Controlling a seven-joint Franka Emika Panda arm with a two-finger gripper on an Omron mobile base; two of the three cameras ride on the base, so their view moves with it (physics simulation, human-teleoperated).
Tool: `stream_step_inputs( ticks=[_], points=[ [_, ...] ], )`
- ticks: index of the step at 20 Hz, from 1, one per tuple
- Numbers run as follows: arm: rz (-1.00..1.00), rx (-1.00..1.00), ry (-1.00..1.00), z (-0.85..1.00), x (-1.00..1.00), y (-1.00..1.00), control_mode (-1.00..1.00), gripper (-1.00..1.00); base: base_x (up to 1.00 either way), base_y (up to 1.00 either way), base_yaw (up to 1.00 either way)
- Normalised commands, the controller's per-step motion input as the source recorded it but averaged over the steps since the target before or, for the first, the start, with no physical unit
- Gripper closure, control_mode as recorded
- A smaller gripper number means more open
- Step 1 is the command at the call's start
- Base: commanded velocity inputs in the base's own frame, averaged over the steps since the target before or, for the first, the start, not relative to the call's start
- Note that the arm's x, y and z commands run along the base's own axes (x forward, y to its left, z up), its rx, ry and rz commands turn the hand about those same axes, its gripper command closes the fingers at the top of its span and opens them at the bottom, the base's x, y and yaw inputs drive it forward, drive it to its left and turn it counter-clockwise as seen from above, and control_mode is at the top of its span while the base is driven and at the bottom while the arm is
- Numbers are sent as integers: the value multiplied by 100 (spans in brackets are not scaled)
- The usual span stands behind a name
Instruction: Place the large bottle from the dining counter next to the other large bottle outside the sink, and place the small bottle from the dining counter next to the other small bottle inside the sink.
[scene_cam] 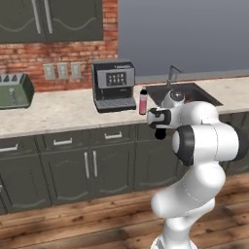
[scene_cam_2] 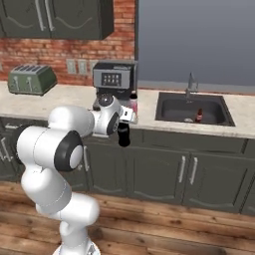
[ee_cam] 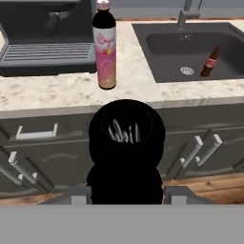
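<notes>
My gripper (ee_cam: pixel 126 196) is shut on the large black bottle (ee_cam: pixel 126 152), which I see end-on, hanging in front of the cabinet doors below the worktop edge. From the base views, the black bottle (scene_cam: pixel 160 133) (scene_cam_2: pixel 123 134) pokes down from the hand (scene_cam: pixel 159 121). The other large bottle (ee_cam: pixel 105 47) (scene_cam: pixel 143 101) (scene_cam_2: pixel 133 103), pink with a dark neck, stands upright on the worktop left of the sink (ee_cam: pixel 162 57) (scene_cam_2: pixel 172 107) (scene_cam: pixel 204 95). Inside the basin lies a small reddish bottle (ee_cam: pixel 210 61) (scene_cam_2: pixel 199 115). The dining counter and its small bottle are out of view.
A coffee machine (scene_cam: pixel 114 85) (ee_cam: pixel 47 43) stands just left of the pink bottle. A green toaster (scene_cam: pixel 14 90) (scene_cam_2: pixel 31 78) sits far left. The faucet (scene_cam_2: pixel 190 84) rises behind the basin. Dark cabinets with handles (ee_cam: pixel 35 133) run below the worktop.
</notes>
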Motion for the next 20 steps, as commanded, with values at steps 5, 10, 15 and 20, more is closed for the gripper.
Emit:
stream_step_inputs(
  ticks=[5,10,15,20],
  points=[
    [0,0,0,0,0,0,100,100,50,-50,0],
    [0,0,0,0,0,0,100,100,40,-2,0],
    [0,0,0,0,0,0,100,100,43,2,0],
    [0,0,0,0,0,0,100,100,42,1,0]
  ],
)
